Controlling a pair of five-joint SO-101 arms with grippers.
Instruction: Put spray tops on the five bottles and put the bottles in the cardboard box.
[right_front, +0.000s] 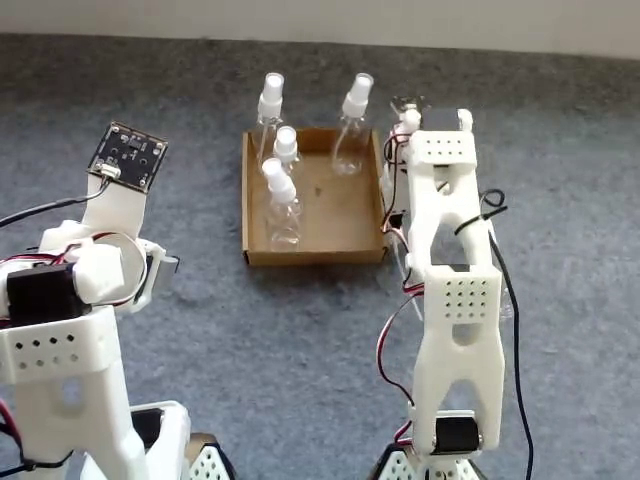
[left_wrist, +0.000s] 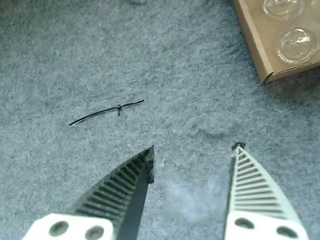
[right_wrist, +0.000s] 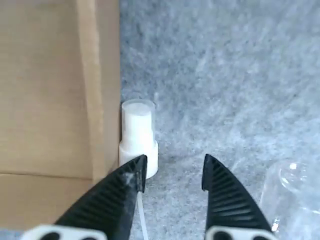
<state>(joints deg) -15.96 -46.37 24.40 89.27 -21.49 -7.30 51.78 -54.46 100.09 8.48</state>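
Fingers (left_wrist: 252, 185) of the left gripper (left_wrist: 193, 150) spread wide above grey carpet (left_wrist: 60, 50), holding nothing. A black cable tie (left_wrist: 106, 110) lies beyond them. One corner of the cardboard box (left_wrist: 250, 40) holds two clear bottles (left_wrist: 296, 44), seen from above.

Right wrist view: right gripper (right_wrist: 175, 162) fingers likewise spread, one tip at a white spray top (right_wrist: 138, 142) that lies on its side just beside the box's outer wall. An uncapped bottle (right_wrist: 292, 182) is nearby on the carpet.

High view: four bottles with tops stand upright in the box; the right arm (right_front: 450, 230) stretches along its outer side.
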